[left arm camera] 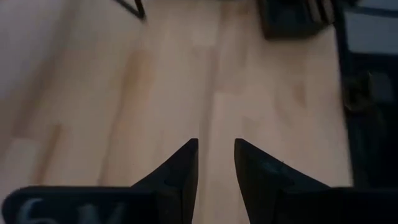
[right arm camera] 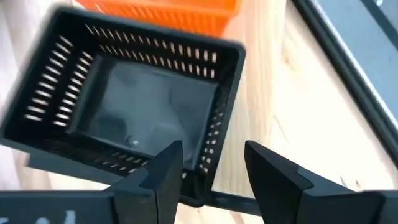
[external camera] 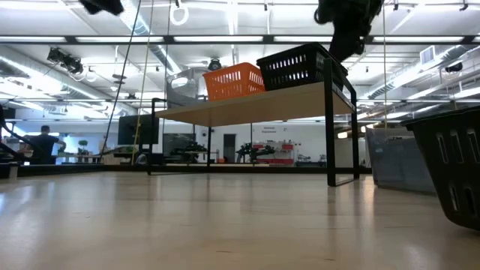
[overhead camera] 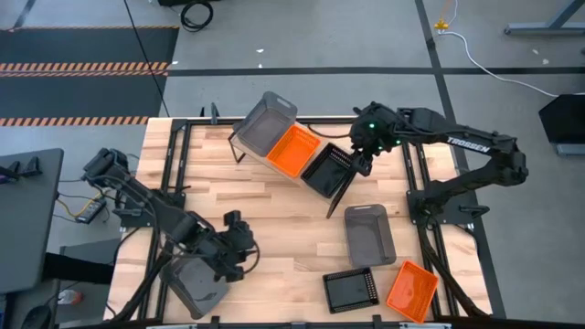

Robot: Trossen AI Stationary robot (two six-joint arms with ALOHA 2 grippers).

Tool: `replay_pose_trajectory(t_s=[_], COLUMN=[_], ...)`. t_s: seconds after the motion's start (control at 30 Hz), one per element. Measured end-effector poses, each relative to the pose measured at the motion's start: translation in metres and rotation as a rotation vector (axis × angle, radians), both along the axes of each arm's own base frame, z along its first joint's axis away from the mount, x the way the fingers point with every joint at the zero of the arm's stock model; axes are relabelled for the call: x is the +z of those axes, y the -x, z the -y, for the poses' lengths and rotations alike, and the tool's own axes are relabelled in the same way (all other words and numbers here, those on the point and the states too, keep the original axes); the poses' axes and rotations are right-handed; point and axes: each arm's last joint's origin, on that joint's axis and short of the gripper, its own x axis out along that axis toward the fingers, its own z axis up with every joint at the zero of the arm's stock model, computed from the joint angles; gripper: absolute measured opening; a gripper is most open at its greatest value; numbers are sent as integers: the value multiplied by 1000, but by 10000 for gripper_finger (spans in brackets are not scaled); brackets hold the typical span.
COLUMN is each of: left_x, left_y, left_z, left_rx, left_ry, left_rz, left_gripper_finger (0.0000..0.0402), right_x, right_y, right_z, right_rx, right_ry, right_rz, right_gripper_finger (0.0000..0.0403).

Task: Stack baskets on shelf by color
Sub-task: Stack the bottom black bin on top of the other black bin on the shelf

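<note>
Right tool above black slotted plastic basket at end of long light-wood shelf; fingers parted, holding nothing. Basket beside bright orange basket, then grey basket.

Risk: black basket near shelf edge; nudge could tip it off.

Left tool well above slatted wooden table, narrow gap, empty.

Still on table: grey, black, orange baskets.

Workshop, ceiling lights; person far back.
</note>
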Motion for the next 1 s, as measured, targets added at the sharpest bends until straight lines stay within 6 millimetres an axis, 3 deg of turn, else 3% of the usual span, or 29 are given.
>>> replay_pose_trajectory(t_s=[0.17, 0.3, 0.5, 0.63, 0.8, 1.0], left_x=[0, -4, -4, -5, -7, -10], left_y=[15, 20, 13, 3, -7, -1], left_z=[12, 14, -4, -23, -37, -28], left_rx=[-23, -1, 98, 131, 128, 129], left_ry=[70, 27, -162, -197, -62, 218], left_rz=[-59, -75, -17, -55, -130, -282], left_gripper_finger=[109, 109, 109, 109, 109, 110], right_x=[20, 27, 21, 12, 1, -16], right_y=[9, 12, 8, 6, 3, -8], right_z=[-14, -31, -72, -104, -144, -181], right_rx=[56, 114, 229, 303, 371, 389], right_ry=[4, -10, -91, -133, -171, -131], right_rz=[83, 119, 58, -31, -107, -141], right_gripper_finger=[179, 179, 179, 179, 179, 174])
